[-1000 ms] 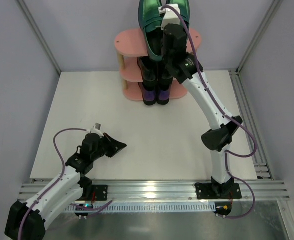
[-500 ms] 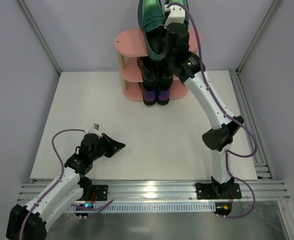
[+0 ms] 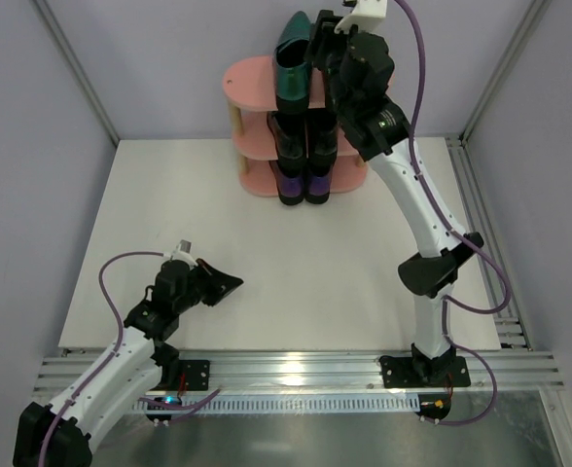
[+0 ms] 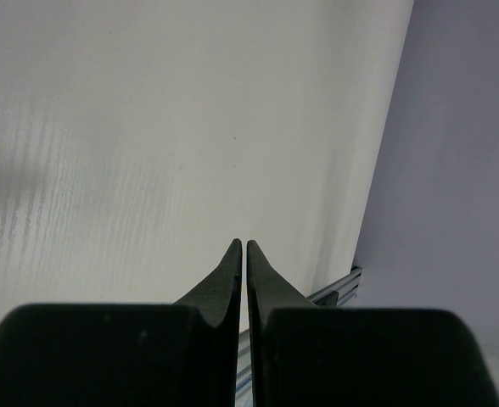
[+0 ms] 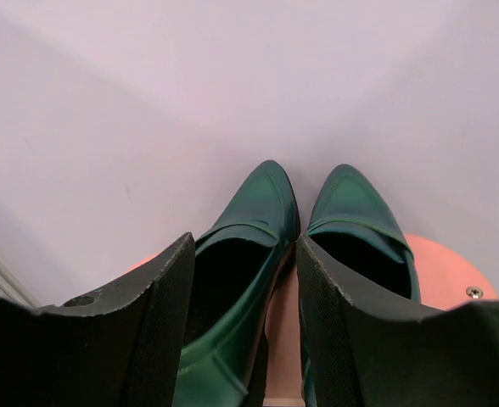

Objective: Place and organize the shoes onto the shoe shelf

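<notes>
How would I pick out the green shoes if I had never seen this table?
Find the pink three-tier shoe shelf at the far edge of the white table. On its top board sits a pair of glossy teal-green loafers, toes toward the back wall. Below them sit a black pair and a purple pair.

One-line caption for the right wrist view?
Open right gripper straddling one of two green shoes side by side on the pink shelf.

Shelf [image 3: 250,80] — pink; teal-green shoes [image 5: 251,222]; black shoes [image 3: 301,136]; purple shoes [image 3: 302,183]; table [image 3: 267,248] — white.
</notes>
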Robot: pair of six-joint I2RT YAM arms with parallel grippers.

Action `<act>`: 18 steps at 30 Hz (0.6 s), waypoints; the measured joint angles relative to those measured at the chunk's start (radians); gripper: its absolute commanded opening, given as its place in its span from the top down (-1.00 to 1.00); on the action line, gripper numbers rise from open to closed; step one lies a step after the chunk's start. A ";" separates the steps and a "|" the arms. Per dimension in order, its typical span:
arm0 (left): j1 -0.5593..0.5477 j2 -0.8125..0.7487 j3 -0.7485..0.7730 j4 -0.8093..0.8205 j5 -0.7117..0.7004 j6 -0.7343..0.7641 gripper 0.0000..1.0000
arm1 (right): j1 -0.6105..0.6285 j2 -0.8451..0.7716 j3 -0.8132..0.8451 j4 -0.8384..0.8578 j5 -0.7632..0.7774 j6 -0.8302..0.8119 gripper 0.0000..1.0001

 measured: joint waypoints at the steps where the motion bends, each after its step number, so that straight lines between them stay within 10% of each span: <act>1: 0.000 -0.001 0.000 0.000 0.000 0.000 0.99 | 0.000 -0.005 0.001 0.004 -0.002 0.000 -0.08; 9: 0.006 0.000 0.041 -0.045 -0.003 0.005 0.96 | 0.000 -0.055 0.000 0.026 -0.012 -0.006 -0.22; 12: 0.006 0.006 0.144 -0.098 -0.019 0.031 0.54 | -0.002 -0.126 -0.053 0.045 0.013 -0.027 -0.19; 15: 0.006 0.031 0.316 -0.133 -0.058 0.073 -0.12 | -0.022 -0.226 -0.131 0.048 0.035 -0.033 0.09; 18: 0.006 0.107 0.539 -0.143 -0.105 0.119 -0.49 | -0.108 -0.336 -0.217 0.038 0.032 0.018 0.91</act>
